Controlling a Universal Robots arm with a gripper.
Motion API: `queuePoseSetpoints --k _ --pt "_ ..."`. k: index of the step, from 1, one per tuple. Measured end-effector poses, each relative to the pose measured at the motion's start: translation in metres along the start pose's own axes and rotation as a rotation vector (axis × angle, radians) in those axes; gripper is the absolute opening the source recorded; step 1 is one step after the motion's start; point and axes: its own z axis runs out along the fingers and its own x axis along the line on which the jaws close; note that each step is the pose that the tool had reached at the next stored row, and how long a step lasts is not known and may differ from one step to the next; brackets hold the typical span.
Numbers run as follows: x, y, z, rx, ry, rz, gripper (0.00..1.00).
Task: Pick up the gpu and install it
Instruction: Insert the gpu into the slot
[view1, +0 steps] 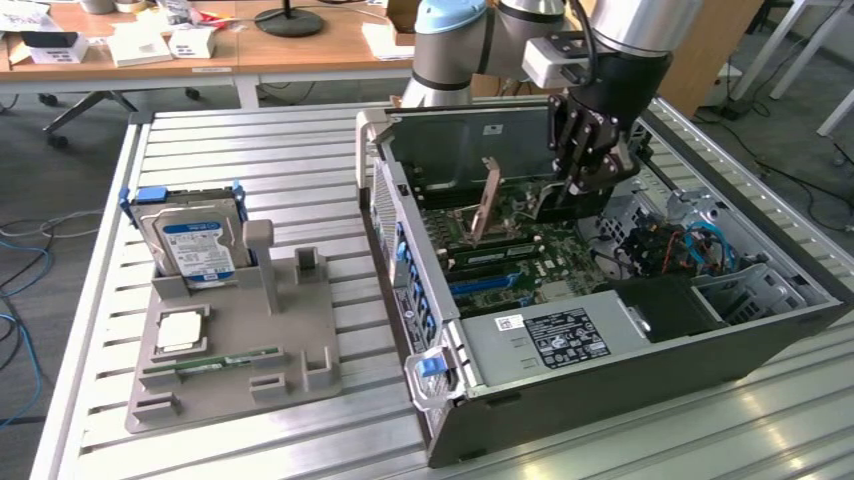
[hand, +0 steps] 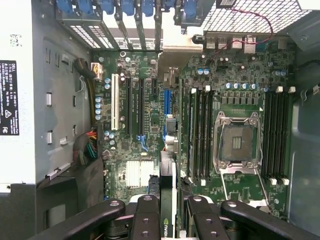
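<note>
**Inspector:** State of the gripper?

**Assessor:** Pinching the gpu by its two faces. The card hangs edge-on, I judge so that its connector edge faces the motherboard.

**Inspector:** Location?

**Assessor:** Inside the computer case, just above the motherboard and roughly in line with its blue slot. I cannot tell whether it is seated.

The gpu bears an NVIDIA logo.
</note>
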Motion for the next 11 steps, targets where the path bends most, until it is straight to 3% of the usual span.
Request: queuePoseSetpoints --k 11 --pt "0.0 0.0 0.0021 0.0 0.0 0.0 0.26"
